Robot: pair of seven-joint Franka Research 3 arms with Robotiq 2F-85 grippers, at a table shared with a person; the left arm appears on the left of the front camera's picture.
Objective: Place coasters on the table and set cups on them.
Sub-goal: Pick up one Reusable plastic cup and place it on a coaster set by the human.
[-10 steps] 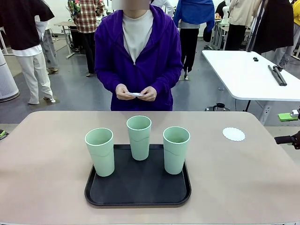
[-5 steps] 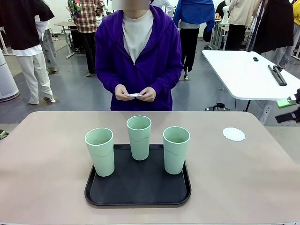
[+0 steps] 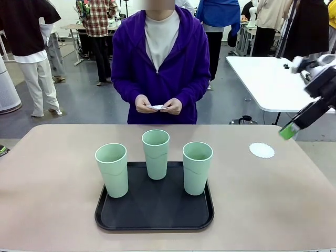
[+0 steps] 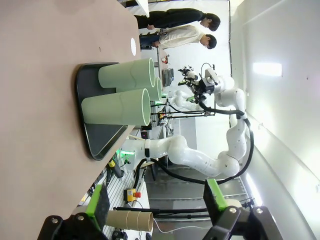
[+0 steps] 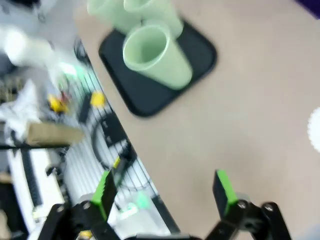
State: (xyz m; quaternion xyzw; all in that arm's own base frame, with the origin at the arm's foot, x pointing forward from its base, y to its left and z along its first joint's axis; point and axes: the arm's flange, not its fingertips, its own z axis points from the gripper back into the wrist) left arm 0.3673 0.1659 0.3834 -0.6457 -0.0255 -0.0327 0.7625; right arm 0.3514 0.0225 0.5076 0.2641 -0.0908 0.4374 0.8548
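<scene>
- tabletop (image 3: 52, 173): black tray (image 3: 157, 229) sits mid, robot's side; keeps all 3 cups (image 3: 156, 154) upright within both arms' reach; none on a coaster yet
- right hand (image 5: 165, 195): fingers spread, empty, raised by tabletop's right edge; its wrist view is blurred
- left hand (image 4: 156, 205): spread, empty
- coaster (image 3: 262, 150): flat, right of tray, well apart; prob. first cup spot; person (image 3: 160, 58) pinches sth white, prob. more coasters; count unclear
</scene>
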